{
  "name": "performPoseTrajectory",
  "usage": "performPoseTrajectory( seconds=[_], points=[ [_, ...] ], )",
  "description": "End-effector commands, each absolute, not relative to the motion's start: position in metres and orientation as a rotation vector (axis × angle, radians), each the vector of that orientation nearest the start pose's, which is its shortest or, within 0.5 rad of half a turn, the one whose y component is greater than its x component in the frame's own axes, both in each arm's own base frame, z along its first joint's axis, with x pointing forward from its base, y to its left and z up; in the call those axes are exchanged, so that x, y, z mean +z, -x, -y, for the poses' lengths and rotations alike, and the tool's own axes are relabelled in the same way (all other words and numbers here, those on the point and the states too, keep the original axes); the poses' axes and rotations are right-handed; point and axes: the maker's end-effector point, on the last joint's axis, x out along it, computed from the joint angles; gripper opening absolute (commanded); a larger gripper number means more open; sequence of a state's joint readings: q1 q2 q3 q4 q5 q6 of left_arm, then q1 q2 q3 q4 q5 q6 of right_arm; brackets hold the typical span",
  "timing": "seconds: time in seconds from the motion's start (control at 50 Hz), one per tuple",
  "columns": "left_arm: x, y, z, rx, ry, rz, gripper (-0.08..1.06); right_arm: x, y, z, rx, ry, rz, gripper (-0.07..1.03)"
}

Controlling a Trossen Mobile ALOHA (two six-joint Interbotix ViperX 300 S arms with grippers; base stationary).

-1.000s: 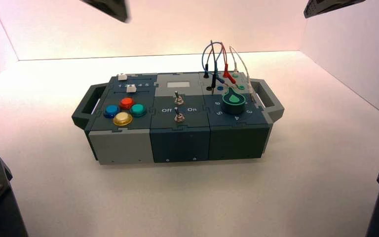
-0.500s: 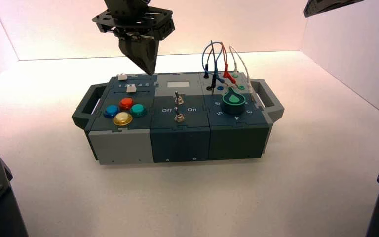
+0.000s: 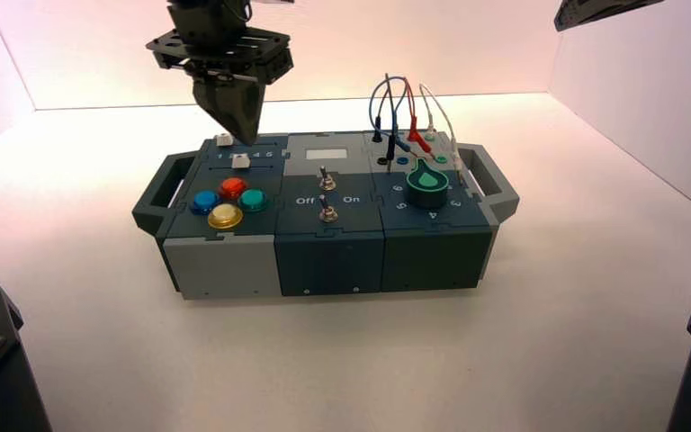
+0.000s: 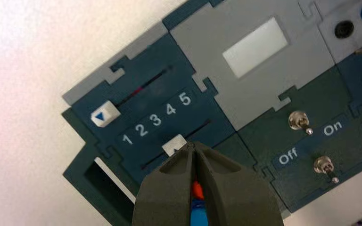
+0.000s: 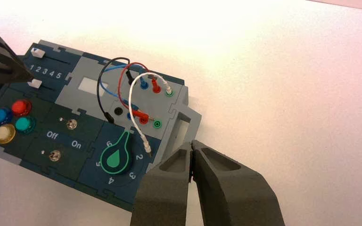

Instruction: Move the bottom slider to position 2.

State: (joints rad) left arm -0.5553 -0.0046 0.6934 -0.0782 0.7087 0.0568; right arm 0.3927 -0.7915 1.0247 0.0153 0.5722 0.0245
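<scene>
- My left claw (image 3: 248, 141), dark with tapering fingers, hangs in the upper left of the high view, over the box's slider panel.
- This claw is closed, its fingertips together and nothing gripped between them.
- The bottom slider (image 4: 172, 144), a small white square knob, sits part-way along its dark slot, clear of both slot ends. In the left wrist view my fingertips overlap its edge; I cannot tell whether they touch it.
- Position 2 (image 4: 142, 130), a white printed numeral on dark blue-grey, lies in the row 1 to 5, between the two slots.
- The other white slider knob (image 4: 105, 114), marked with a blue triangle, stands at the slot end nearest the numeral 1.
- Red (image 3: 233, 187), blue (image 3: 204, 202), green (image 3: 253, 200) and yellow (image 3: 225, 215) round buttons cluster at the box's left, below the sliders in the high view.
- The grey and dark blue box (image 3: 328, 262) rests mid-frame on the pale bench (image 3: 342, 360).
- My right claw (image 5: 192, 143) waits, closed and empty, at the upper right of the high view.
</scene>
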Motion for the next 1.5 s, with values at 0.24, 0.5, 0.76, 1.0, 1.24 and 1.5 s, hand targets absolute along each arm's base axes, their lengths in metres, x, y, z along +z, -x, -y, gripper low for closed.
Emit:
performPoseTrajectory(
  seconds=[0.24,0.5,0.76,1.0,1.24,1.5],
  points=[
    [0.054,-0.267,0.177,-0.51,-0.376,-1.399,-0.03,0.192,-0.228,-0.096,0.367,0.114,-0.777,-0.02],
    [0.051,-0.271,0.178,-0.514,-0.386,-1.4,-0.03,0.192,-0.227,-0.096,0.366,0.115,-0.775,-0.02],
    [0.055,-0.278,0.182,-0.52,-0.391,-1.376,-0.03,0.192,-0.227,-0.096,0.366,0.117,-0.776,-0.02],
    [0.053,-0.281,0.185,-0.523,-0.394,-1.38,-0.03,0.192,-0.227,-0.096,0.366,0.117,-0.776,-0.02],
    [0.05,-0.284,0.182,-0.517,-0.405,-1.383,-0.03,0.193,-0.228,-0.095,0.364,0.118,-0.774,-0.02],
    [0.049,-0.283,0.18,-0.515,-0.414,-1.389,-0.03,0.192,-0.228,-0.095,0.364,0.118,-0.776,-0.02]
  ],
)
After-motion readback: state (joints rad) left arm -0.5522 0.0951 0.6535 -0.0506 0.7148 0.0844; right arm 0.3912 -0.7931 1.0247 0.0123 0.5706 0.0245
